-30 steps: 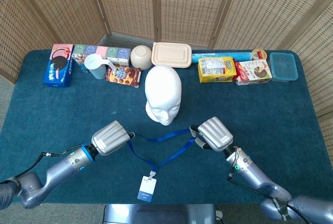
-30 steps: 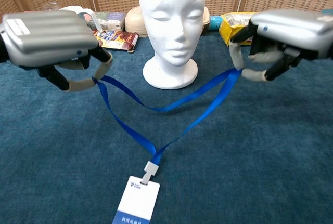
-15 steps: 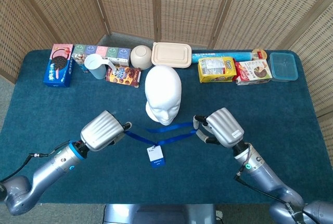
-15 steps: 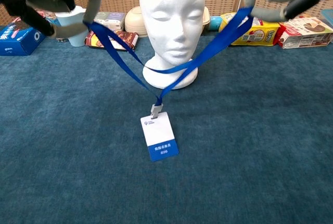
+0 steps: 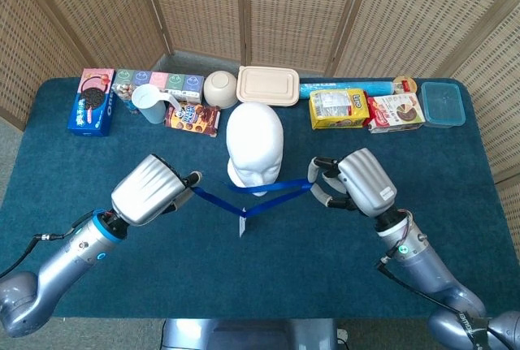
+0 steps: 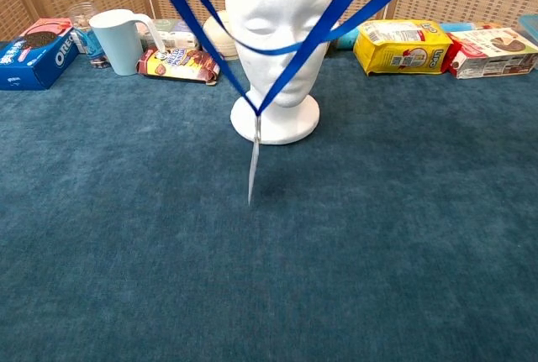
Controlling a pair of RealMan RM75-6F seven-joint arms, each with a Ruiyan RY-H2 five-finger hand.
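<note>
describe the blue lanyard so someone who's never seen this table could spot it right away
Start at the white foam head mid-table. Just in front of it, a blue lanyard stretches between the left hand and right hand. Its hanging badge marks it out; the other things are packages and containers.

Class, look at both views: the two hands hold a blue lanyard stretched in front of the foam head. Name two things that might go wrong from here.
The lanyard hangs only from the left hand and right hand; it might slip free. Its strap already crosses the foam head at face height, so it might catch there and tip the head.
</note>
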